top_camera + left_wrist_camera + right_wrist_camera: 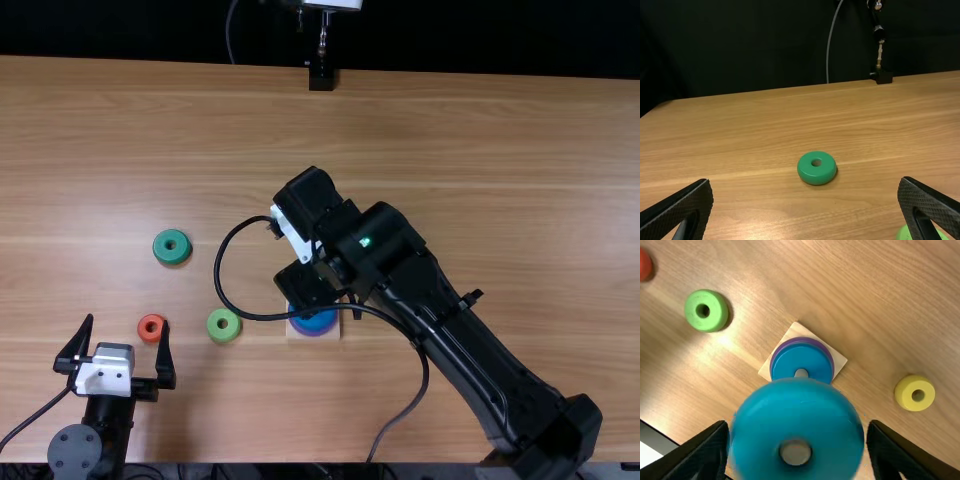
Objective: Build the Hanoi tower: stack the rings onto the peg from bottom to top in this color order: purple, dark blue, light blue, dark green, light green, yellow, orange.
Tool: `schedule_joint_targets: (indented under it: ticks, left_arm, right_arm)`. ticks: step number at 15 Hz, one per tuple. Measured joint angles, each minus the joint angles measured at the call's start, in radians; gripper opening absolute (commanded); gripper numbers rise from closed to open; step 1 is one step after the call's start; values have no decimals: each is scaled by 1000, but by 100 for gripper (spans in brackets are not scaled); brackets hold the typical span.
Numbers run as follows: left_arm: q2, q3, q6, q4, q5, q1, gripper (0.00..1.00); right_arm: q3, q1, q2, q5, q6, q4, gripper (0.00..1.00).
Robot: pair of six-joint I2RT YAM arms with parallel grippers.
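And the light blue ring [797,412] is clasped by the right gripper [798,429]: likely light, stiff, best held across its rim!

Surface [480,150]: wood, light brown, grain running mostly side to side in the top view.
Backdrop [755,55]: black, plain, beyond the far edge.
Cable [829,42]: one, thin, grey, hanging against the black.
Upright fixture [321,78]: metal rod, black block at foot, by far edge.
Light: soft, pale sheen on wood.
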Motion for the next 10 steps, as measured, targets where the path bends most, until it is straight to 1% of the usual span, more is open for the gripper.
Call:
schedule_joint_targets:
  ticks: [3, 5, 7, 8, 9, 10]
  left_arm:
    - [0, 0, 0, 1, 0, 0, 100]
    - [0, 0, 0, 0, 1, 0, 100]
    - [0, 0, 0, 0, 0, 0, 100]
    - [0, 0, 0, 0, 0, 0, 100]
    - [0, 0, -1, 0, 0, 0, 100]
    - [0, 0, 0, 0, 0, 0, 100]
  right_arm:
    - [0, 17, 0, -1, 0, 20, 100]
    - [5, 17, 0, 0, 0, 127, 100]
    - [23, 12, -8, 0, 0, 280, 100]
    - [23, -4, -37, -2, -1, 348, 100]
    - [22, -43, -87, -2, 0, 417, 100]
    - [11, -100, -157, -1, 0, 483, 100]
